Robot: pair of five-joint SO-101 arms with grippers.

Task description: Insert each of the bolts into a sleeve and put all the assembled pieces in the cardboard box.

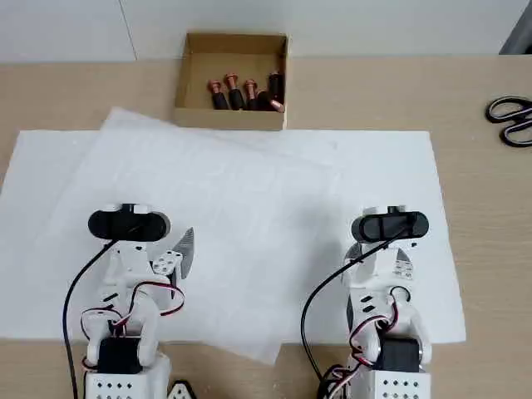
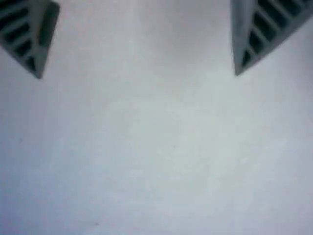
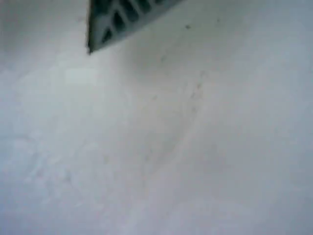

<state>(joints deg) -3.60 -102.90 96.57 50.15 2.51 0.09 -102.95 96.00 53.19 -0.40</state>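
The cardboard box (image 1: 229,117) stands at the far edge of the table, left of centre. Several copper bolts in black sleeves (image 1: 245,93) lie side by side inside it. My left gripper (image 1: 173,251) rests low at the near left over the white paper, open, with nothing between its fingers; in the left wrist view the left gripper (image 2: 138,74) shows two ribbed grey fingertips (image 2: 36,54) wide apart over bare paper. My right gripper (image 1: 359,249) rests at the near right, open and empty. A single grey tip of the right gripper (image 3: 93,46) hangs over plain paper.
Overlapping sheets of white paper (image 1: 249,199) cover the middle of the wooden table (image 1: 66,91). Black-handled scissors (image 1: 510,120) lie at the far right edge. Both arm bases (image 1: 125,357) stand at the near edge with their cables.
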